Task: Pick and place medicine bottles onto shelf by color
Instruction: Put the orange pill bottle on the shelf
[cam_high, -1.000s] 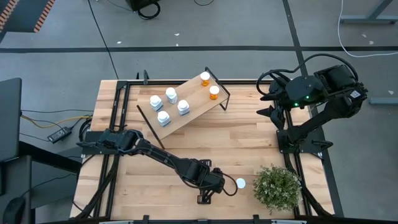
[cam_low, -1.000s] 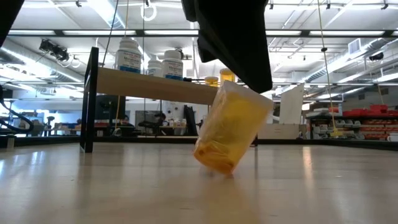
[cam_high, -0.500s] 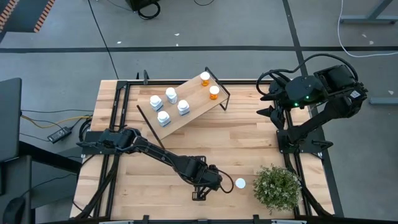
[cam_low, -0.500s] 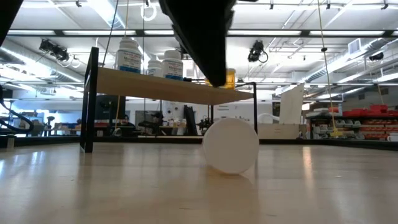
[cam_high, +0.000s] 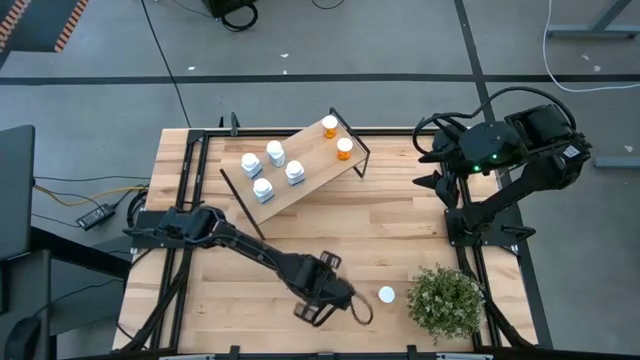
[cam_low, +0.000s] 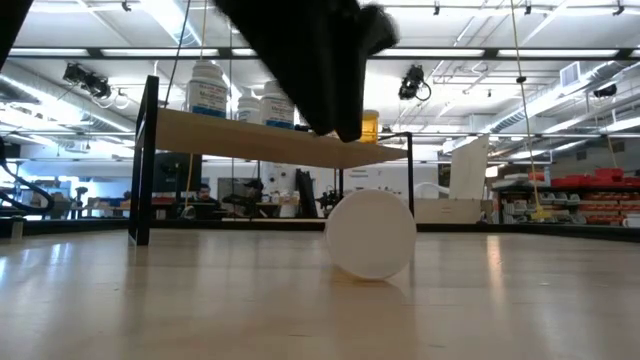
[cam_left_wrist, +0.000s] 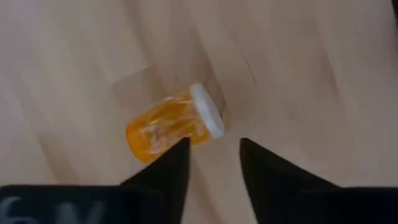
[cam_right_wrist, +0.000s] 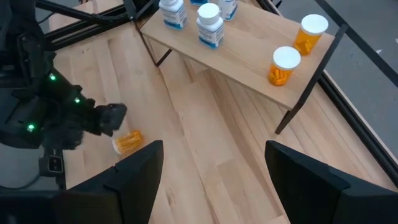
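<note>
Six bottles stand on the shelf (cam_high: 300, 172), and beyond the pale wood tabletop (cam_high: 400, 235) the low view takes in a bright workshop hall with strip lights overhead. On that slanted board, four white bottles (cam_high: 268, 170) cluster at one end and two orange ones (cam_high: 337, 138) sit at the other. Down front, the left gripper (cam_left_wrist: 211, 163) hovers with its fingers parted, holding nothing. An orange bottle (cam_left_wrist: 172, 122) lies on its side on the wood just past those fingertips. Away at the table's far edge, the right gripper (cam_right_wrist: 211, 168) waits, fingers spread wide and empty.
</note>
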